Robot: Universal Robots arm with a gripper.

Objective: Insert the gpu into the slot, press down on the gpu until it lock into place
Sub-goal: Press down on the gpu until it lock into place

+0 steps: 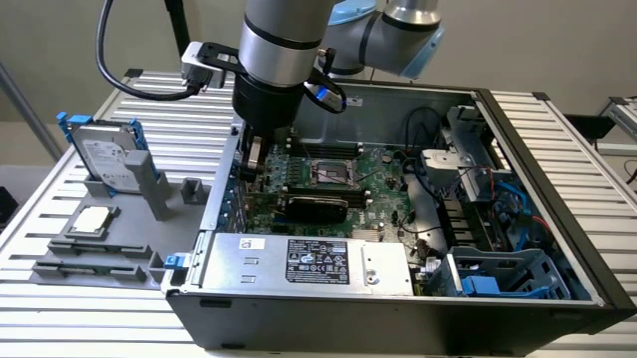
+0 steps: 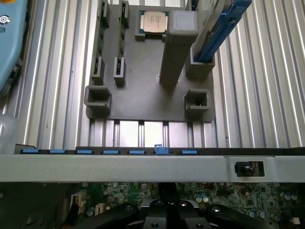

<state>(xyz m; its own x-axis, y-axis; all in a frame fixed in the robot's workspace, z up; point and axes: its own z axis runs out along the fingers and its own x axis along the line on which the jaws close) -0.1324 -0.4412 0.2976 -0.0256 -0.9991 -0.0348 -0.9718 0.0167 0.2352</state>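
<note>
While the arm stands over the open chassis, we record:

GPU [image 1: 316, 203]: small black card, lying along the green motherboard [image 1: 383, 179] just below the CPU socket [image 1: 333, 173] in the exterior view. It looks level and low on the board; we judge it at or in its connector, but cannot tell from here whether it is fully home or latched.

Slot: we cannot make out the blue connector under the card.

Gripper [image 1: 255, 160]: jaws closed, nothing between them that we can see. Its tip is down inside the case near the rear wall, just beside the card's end toward the exterior view's left. In the wrist view the gripper body [image 2: 167, 214] hangs close over the board, behind the case's rear rail [image 2: 143, 167].

Step in hand, our judgement: pressing down to seat the card.

How to do it well, our judgement: push straight down, no sideways load. Bear on the card's top edge, not on board components. Keep the card level so both ends seat together.

Risk, our judgement: a push at one end alone could tilt the card and leave it half seated.

Surroundings: silver power supply [image 1: 309, 261] at the near side of the case. Grey parts tray [image 2: 143, 90] outside the case, holding a loose CPU [image 2: 154, 21] and a blue-framed hard drive [image 1: 104, 156].
</note>
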